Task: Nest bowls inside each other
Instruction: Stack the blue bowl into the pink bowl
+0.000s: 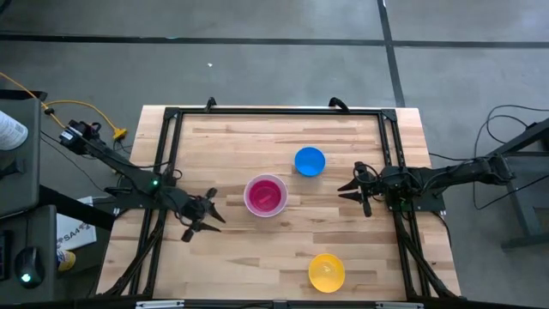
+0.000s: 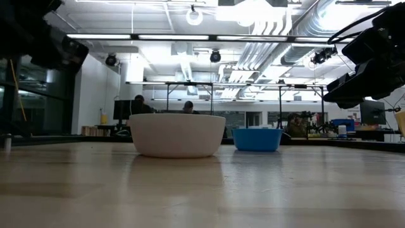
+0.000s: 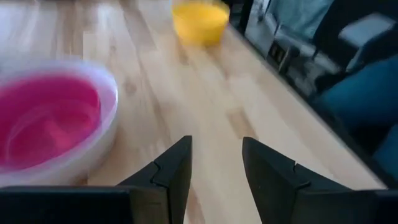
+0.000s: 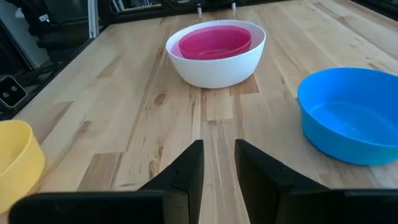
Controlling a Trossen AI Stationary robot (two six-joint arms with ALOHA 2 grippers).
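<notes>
A white bowl point(image 1: 265, 196) stands on its base at the table's middle, and a red-pink bowl point(image 4: 215, 41) sits nested inside it. A blue bowl point(image 1: 310, 161) stands a little farther back and to the right, on its own. Near the front edge, right of centre, stands a yellow bowl point(image 1: 327, 272). My left gripper point(image 1: 216, 208) hovers open just left of the white bowl, holding nothing. My right gripper point(image 1: 343, 191) is open to the right of the white bowl and in front of the blue one point(image 4: 351, 115), also holding nothing.
A black frame point(image 1: 171, 116) runs along the table's far, left and right sides. Bare wood lies between the bowls and at the table's front left point(image 1: 223, 266). Beyond the table there are desks, cables and people far back in the room.
</notes>
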